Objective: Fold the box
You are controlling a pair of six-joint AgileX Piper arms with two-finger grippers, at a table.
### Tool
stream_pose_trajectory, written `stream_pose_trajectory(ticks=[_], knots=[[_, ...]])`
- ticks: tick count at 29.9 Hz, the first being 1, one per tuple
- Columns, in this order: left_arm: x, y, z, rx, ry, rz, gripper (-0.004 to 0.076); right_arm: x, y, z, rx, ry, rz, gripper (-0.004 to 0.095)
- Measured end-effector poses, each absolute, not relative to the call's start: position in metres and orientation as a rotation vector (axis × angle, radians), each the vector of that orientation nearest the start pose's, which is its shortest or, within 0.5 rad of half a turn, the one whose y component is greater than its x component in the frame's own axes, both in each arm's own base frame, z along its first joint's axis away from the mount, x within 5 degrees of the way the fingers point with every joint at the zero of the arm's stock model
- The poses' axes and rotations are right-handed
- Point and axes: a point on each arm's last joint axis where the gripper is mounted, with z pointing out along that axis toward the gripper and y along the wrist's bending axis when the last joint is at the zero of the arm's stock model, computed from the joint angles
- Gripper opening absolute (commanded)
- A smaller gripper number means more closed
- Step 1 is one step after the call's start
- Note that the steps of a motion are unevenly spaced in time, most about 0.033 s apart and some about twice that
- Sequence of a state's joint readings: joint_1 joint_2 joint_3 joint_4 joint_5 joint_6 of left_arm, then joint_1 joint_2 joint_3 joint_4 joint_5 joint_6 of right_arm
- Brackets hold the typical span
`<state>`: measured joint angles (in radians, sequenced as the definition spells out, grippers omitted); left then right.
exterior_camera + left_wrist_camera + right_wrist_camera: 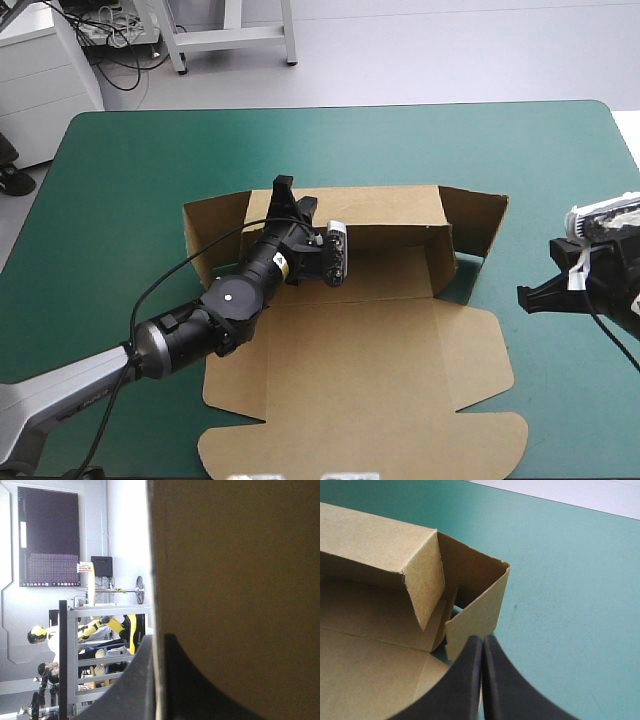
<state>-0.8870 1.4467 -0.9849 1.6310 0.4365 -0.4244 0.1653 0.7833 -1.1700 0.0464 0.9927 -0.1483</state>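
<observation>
The brown box [380,360] lies in the middle of the table. Its far wall stands raised, its right end flaps stand up, and the lid lies flat toward the near edge. My left gripper [283,188] reaches over the box floor to the far wall's top edge near the left end. In the left wrist view the box [240,555] stands as a board edge between the fingers, with the left gripper [159,639] shut on it. My right gripper [530,297] hovers right of the box, shut and empty. In the right wrist view the right gripper [483,641] points at the raised corner flap [477,610].
The teal-green cover [130,180] shows on both sides of the box and beyond its far wall. The table's right edge [632,150] runs close behind the right arm. The box's flat left panel [215,225] lies beside the left arm.
</observation>
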Motion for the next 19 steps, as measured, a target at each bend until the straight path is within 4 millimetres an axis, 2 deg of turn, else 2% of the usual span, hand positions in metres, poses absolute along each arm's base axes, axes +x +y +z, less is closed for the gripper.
stream_pose_trajectory(ticks=[3,4,6,10,11,13,19], knots=[[0.232,-0.224,0.304,1.498,1.212,0.623,-0.0032,0.122,0.023,0.438,-0.299,2.068,0.065,0.0122],[0.231,-0.224,0.303,1.499,1.211,0.623,-0.0032,0.125,0.023,0.437,-0.294,2.073,0.062,0.0189],[0.231,-0.223,0.301,1.508,1.205,0.622,-0.0032,0.134,0.024,0.434,-0.278,2.097,0.059,0.0369],[0.230,-0.223,0.300,1.507,1.205,0.620,-0.0032,0.158,0.026,0.431,-0.263,2.136,0.050,0.0790],[0.230,-0.223,0.300,1.506,1.206,0.619,-0.0032,0.164,0.027,0.431,-0.260,2.140,0.051,0.0841],[0.230,-0.223,0.300,1.506,1.207,0.618,-0.0032,0.175,0.029,0.434,-0.255,2.145,0.054,0.0894],[0.230,-0.223,0.300,1.501,1.209,0.614,-0.0032,0.217,0.035,0.451,-0.229,2.140,0.051,0.0877]])
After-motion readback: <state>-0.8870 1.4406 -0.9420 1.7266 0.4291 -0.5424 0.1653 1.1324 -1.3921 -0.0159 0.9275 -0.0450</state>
